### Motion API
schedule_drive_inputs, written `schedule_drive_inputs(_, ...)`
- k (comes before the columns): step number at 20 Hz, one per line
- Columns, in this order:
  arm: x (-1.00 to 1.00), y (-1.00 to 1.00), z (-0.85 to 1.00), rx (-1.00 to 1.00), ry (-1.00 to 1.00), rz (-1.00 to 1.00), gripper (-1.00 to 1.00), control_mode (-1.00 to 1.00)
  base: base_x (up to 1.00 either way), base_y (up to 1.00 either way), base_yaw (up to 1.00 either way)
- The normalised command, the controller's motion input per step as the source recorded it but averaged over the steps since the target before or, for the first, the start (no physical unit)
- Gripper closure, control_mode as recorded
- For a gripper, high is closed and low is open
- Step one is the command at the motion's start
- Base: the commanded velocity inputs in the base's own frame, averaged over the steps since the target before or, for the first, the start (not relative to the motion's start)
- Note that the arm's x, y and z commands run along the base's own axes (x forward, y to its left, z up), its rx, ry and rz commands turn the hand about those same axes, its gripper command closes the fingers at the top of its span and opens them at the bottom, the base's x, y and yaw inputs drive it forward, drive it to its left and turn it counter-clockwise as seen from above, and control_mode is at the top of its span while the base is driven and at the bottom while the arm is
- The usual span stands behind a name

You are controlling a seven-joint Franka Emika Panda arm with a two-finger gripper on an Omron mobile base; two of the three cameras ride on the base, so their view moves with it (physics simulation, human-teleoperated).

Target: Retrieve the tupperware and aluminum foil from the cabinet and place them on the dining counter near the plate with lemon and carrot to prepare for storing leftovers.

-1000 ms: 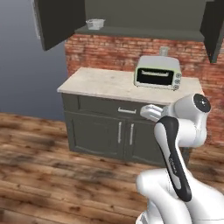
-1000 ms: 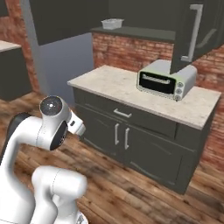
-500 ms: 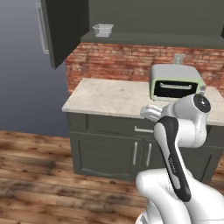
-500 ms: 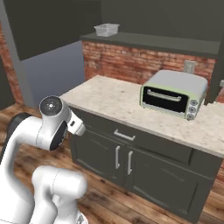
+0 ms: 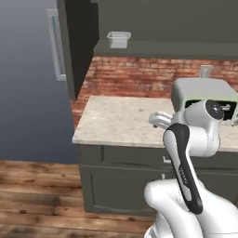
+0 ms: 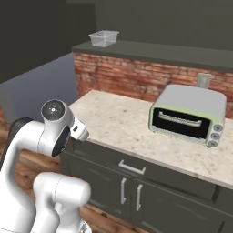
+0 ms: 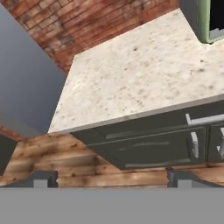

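the approach step looks to be in hand: the tupperware [image 5: 118,39] is seen up on the open cabinet's shelf [image 6: 150,49] above the stone surface [image 5: 123,118], the tool [image 7: 111,177] is spread wide with nothing held, so a high reach is probably called for next.

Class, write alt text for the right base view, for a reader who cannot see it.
A clear tupperware sits on the open cabinet's shelf above a speckled counter holding a toaster oven. The white robot arm rises at lower left, before dark drawers and a brick wall.
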Motion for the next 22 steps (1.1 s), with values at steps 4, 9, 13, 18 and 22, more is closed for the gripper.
schedule_drive_inputs(4,0.00,0.00,0.00,0.00,0.00,0.00,-1.00,1.00,0.79,0.28,-0.21)
schedule_drive_inputs(9,0.00,0.00,0.00,0.00,0.00,0.00,-1.00,1.00,0.77,0.28,-0.21)
schedule_drive_inputs(13,0.00,0.00,0.00,0.00,0.00,0.00,-1.00,1.00,0.72,0.39,-0.19)
schedule_drive_inputs(18,0.00,0.00,0.00,0.00,0.00,0.00,-1.00,1.00,0.62,0.44,-0.17)
schedule_drive_inputs(22,0.35,0.01,0.00,0.00,0.04,-0.02,-1.00,-1.00,0.15,0.06,-0.03)
